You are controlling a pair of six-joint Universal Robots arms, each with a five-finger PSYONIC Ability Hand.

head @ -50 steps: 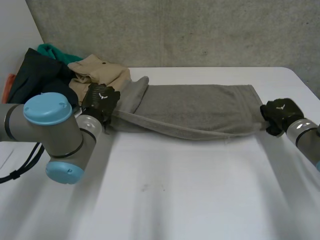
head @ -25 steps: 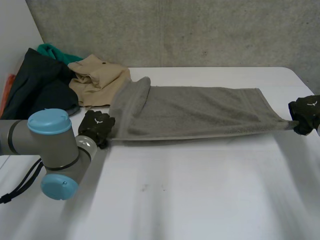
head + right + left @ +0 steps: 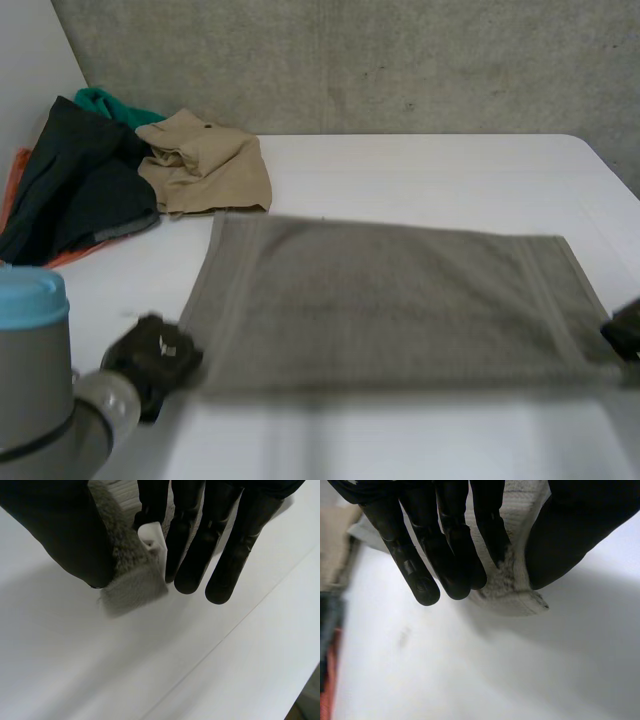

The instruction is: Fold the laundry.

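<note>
- Nearest to me, the left hand [image 3: 445, 535] has the grey towel [image 3: 390, 300] by its near left corner, straight fingers pressing the cloth against the thumb.
- The right hand [image 3: 200, 535] has the towel's near right corner the same way, pinched between thumb and fingers, with a small white tag [image 3: 151, 536] caught in the grip.
- The towel's long axis runs from one hand to the other. Both hands sit on its near edge and neither is any closer to its far edge, so I would say the fold turns on carrying that near edge away over the towel.
- It is thick, nubbly terry, rectangular, with a woven band near each short end. It looks drawn taut, though whether the near edge is clear of the table [image 3: 430, 165] I cannot be sure.
- Beyond the towel's far left corner lies a crumpled tan garment [image 3: 205, 165], soft and lumpy.
- Further out from that corner are a dark garment [image 3: 85, 190] and a green one [image 3: 100, 100], heaped unfolded.
</note>
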